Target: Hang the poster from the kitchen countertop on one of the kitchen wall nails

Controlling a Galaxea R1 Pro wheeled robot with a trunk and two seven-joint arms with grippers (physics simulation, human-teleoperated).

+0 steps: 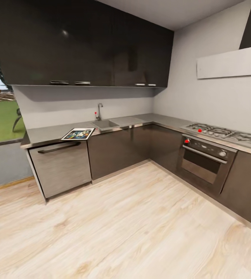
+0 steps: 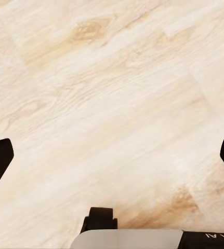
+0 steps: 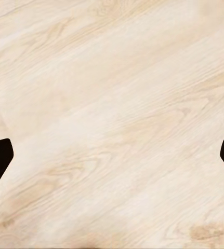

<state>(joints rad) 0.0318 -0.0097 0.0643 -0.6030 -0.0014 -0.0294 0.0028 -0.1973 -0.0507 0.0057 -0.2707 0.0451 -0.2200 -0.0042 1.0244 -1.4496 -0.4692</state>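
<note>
The poster [image 1: 78, 134] lies on the kitchen countertop [image 1: 44, 134], left of the sink [image 1: 105, 124].

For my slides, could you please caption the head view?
Poster lying flat on the grey kitchen countertop, left of the sink, seen across wooden floor.

We see the grey worktop [image 1: 47, 133] carrying the poster [image 1: 78, 134] flat near its front edge, just beside the sink [image 1: 105, 124].

I count one poster [image 1: 78, 134], one sink [image 1: 105, 124], one tap [image 1: 99, 111], one hob [image 1: 222, 134], one oven [image 1: 205, 161].
</note>
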